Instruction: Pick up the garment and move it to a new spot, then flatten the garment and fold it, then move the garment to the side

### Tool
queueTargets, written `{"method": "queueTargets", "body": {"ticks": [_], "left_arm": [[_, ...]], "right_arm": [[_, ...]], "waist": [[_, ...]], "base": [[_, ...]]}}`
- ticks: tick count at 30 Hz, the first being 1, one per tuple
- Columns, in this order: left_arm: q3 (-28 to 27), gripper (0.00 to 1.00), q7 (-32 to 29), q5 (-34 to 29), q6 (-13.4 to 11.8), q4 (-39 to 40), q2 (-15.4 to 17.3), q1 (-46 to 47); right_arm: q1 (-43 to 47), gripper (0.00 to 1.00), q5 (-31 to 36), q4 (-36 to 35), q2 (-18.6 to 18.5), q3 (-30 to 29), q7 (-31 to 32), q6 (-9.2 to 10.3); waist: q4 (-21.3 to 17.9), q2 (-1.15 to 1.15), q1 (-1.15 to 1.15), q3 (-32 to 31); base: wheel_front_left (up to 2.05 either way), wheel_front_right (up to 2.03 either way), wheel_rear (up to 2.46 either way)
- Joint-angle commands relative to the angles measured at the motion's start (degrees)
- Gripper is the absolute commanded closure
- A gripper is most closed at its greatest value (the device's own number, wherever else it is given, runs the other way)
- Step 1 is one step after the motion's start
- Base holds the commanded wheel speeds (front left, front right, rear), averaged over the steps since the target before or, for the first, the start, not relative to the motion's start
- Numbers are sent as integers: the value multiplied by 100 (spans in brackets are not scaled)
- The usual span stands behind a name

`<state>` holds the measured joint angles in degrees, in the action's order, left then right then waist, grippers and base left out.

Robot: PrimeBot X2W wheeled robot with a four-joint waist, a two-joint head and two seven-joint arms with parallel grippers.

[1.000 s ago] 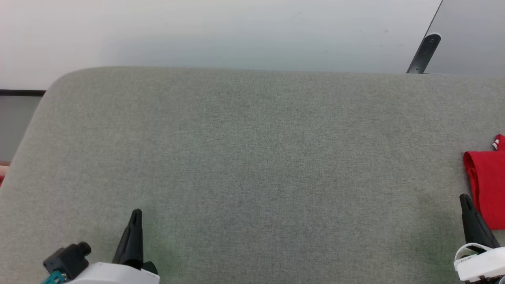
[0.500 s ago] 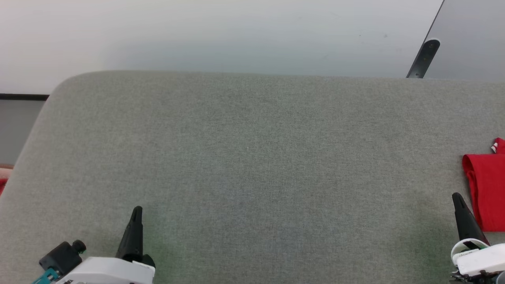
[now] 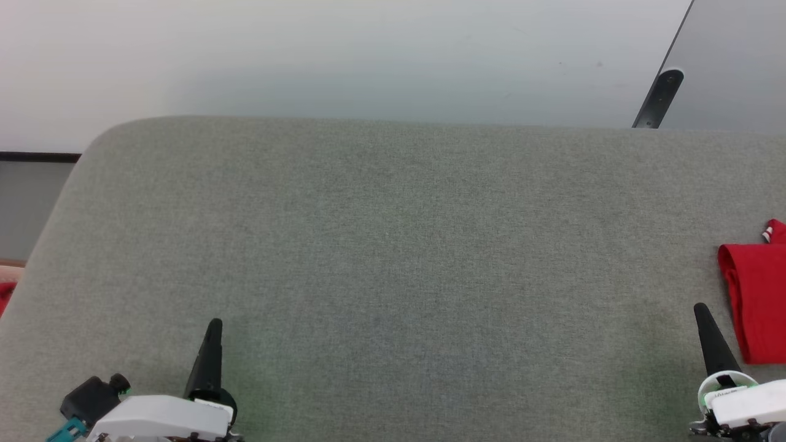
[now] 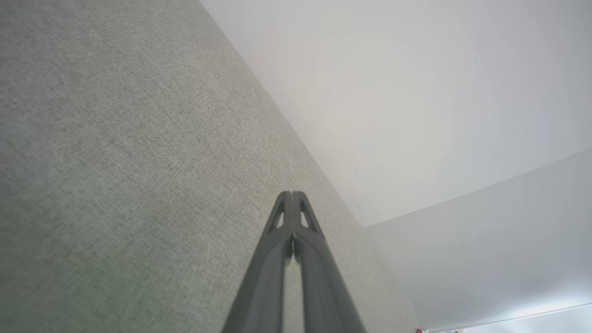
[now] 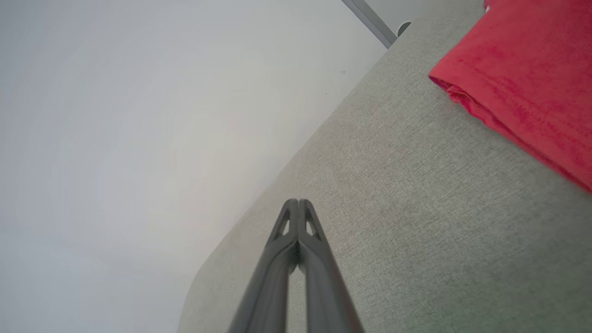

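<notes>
Head view: garment (image 3: 758,301) lies just right of the right pincer (image 3: 699,309).

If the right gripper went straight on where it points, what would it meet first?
Probably nothing: the right gripper, shut, points along the grey surface; the garment lies off to its right. Height unclear.

Each arm ends in 2 long, dark grey fingers (image 4: 270,263) that taper to a narrow tip, with 2 triangular cut-outs (image 5: 285,226) near the tip (1 per finger). The left gripper (image 3: 214,324) has a white wrist housing (image 3: 163,417), a black camera module (image 3: 92,398) and a teal fitting (image 3: 61,432). The right gripper (image 3: 699,308) has a white housing and a white ring collar (image 3: 715,382).
</notes>
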<state>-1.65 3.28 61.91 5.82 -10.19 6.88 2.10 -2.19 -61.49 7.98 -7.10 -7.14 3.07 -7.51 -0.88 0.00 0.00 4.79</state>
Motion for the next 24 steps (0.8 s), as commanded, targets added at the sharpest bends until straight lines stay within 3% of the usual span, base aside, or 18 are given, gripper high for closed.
{"method": "queueTargets", "body": {"ticks": [1,24], "left_arm": [[-36,100,-35,170,47,24,-6,89],[-181,100,-372,1299,95,-130,-133,221]], "right_arm": [[-151,100,-181,-19,-9,-10,21,1],[-245,100,-1293,221,155,20,151,2]], "waist": [[3,0,0,-12],[30,0,0,-153]], "base": [[0,0,0],[0,0,0]]}}
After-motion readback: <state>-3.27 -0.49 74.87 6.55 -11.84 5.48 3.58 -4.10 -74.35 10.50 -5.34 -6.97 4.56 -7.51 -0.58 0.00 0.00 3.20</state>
